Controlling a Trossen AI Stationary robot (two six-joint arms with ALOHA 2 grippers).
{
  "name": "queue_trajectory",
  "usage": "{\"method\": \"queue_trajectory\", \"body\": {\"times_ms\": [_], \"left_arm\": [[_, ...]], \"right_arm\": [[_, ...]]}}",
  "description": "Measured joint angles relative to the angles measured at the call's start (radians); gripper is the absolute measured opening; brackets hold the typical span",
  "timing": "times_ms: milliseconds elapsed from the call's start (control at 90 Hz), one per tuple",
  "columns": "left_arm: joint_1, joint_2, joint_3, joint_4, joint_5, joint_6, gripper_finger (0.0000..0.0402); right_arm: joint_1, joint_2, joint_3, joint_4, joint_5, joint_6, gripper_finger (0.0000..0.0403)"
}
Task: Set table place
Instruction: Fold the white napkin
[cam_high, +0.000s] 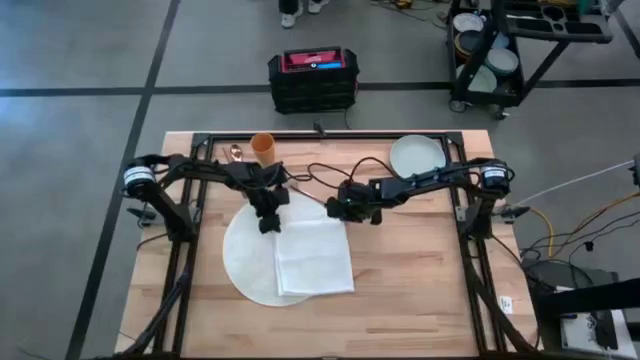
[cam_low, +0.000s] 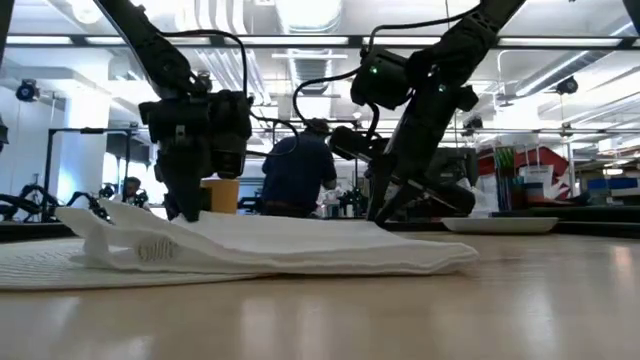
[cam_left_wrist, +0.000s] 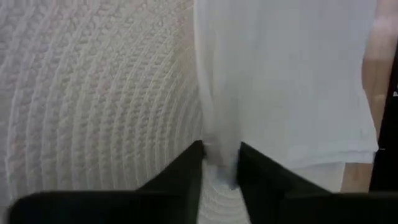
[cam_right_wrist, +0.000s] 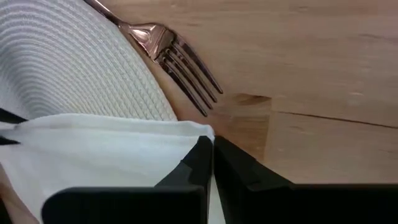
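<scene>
Counter (cam_high: 420, 290): light wood, butcher-block strips, one darker knot visible in the right wrist view; frame rail black. Round mat (cam_high: 245, 262): white, woven in concentric ribbed rings. Napkin (cam_high: 314, 256): white cloth, small grey print. Fork (cam_right_wrist: 177, 59): rose-copper metallic. Plate (cam_high: 418, 155): pale grey-green. Cup (cam_high: 263, 147): orange. Both arms dark; left pincer (cam_high: 269, 222) and right pincer (cam_high: 336, 209) black. Crate (cam_high: 313, 80) on the floor: black with a red top. Floor: grey, dark lines.
</scene>
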Motion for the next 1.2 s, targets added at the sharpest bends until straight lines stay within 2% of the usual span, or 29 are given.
{"method": "queue_trajectory", "body": {"times_ms": [100,567,956,1200], "left_arm": [[0.0,0.0,0.0,0.0,-0.001,0.001,0.0007],[0.0,0.0,0.0,-0.023,-0.038,-0.012,0.0001],[0.0,-0.048,0.0,-0.043,-0.055,-0.038,0.0],[0.0,-0.124,0.04,-0.114,-0.148,-0.042,0.0]], "right_arm": [[0.0,0.0,0.0,0.0,-0.001,0.0,0.0],[0.002,-0.001,0.0,0.0,-0.008,-0.026,0.0],[0.002,-0.072,0.0,-0.009,0.025,-0.056,0.0],[0.006,-0.083,0.0,-0.014,0.02,-0.072,0.0]]}}
